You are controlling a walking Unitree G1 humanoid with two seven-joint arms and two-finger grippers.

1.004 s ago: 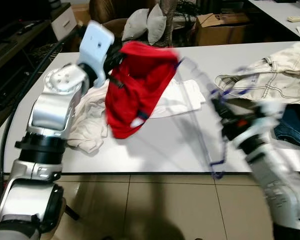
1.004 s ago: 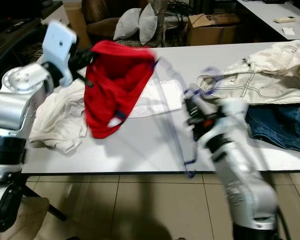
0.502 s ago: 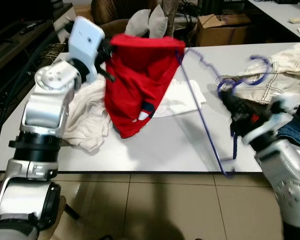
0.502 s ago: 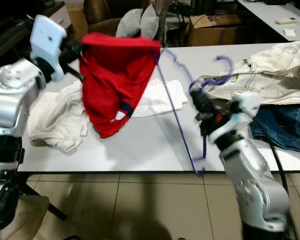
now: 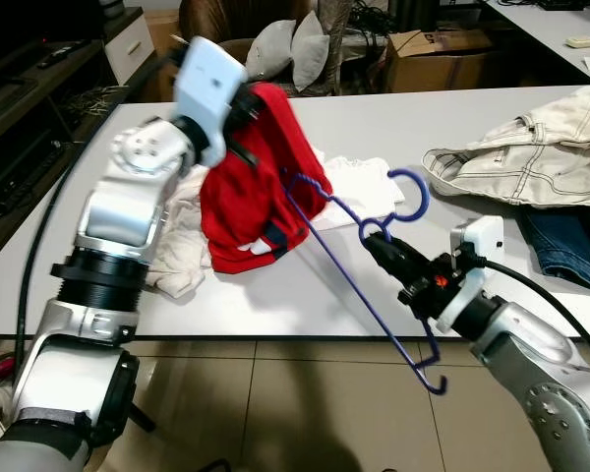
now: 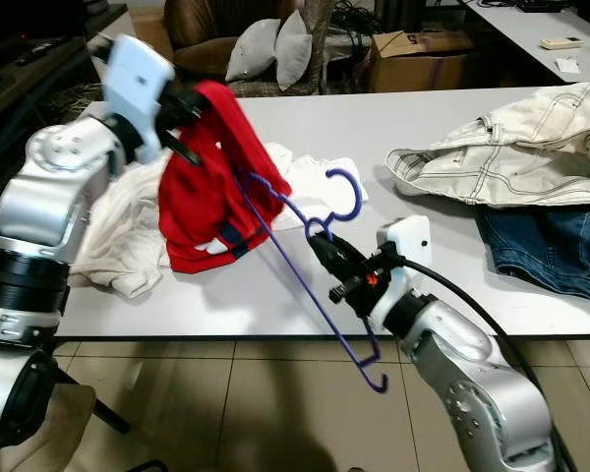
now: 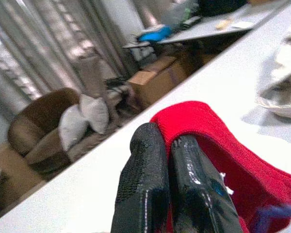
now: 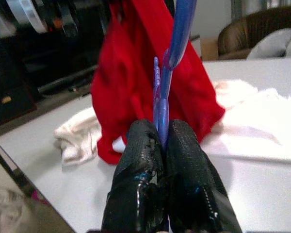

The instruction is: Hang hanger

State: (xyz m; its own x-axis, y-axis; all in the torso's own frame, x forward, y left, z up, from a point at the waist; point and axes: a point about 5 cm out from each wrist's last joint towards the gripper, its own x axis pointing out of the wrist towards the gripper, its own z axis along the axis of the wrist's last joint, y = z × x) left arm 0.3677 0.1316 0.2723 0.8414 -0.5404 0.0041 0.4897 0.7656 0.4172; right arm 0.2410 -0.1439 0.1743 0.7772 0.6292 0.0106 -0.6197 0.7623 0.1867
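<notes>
A red garment point(image 5: 251, 187) hangs over the white table point(image 5: 374, 128), pinched at its top edge by my left gripper point(image 5: 248, 98), which is shut on it; the wrist view shows red cloth point(image 7: 208, 136) beside the black fingers point(image 7: 145, 189). My right gripper point(image 5: 382, 246) is shut on a blue wire hanger point(image 5: 359, 261) just below its hook point(image 5: 408, 197). One end of the hanger reaches into the red garment, the other hangs past the table's front edge. The right wrist view shows the blue hanger point(image 8: 172, 48) rising from between the fingers point(image 8: 138, 184).
A white cloth point(image 5: 182, 236) lies on the table under and left of the red garment. A cream jacket point(image 5: 526, 147) and blue jeans point(image 5: 570, 246) lie at the right. Pillows point(image 5: 285, 44), a cardboard box point(image 5: 438, 49) and chairs stand behind the table.
My right gripper has swung the hanger left and down, so one end now sits inside the red garment. The left gripper moved right and the garment now hangs narrower, bunched.
</notes>
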